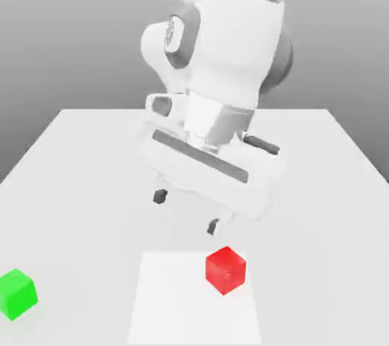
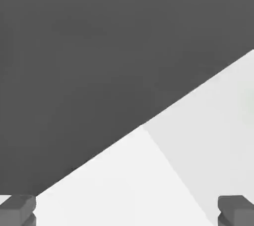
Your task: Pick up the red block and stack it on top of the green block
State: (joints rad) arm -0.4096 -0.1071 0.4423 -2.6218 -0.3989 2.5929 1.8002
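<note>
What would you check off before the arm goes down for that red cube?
1. End effector open: ok, fingers spread, nothing between them.
2. Red block free to grab: ok, sits alone on the table.
3. End effector over the red block: not ok, it hangs behind the block, toward the exterior view's left.
4. Green block top bare: ok.
5. Finger faces square to the block's sides: cannot tell.
</note>
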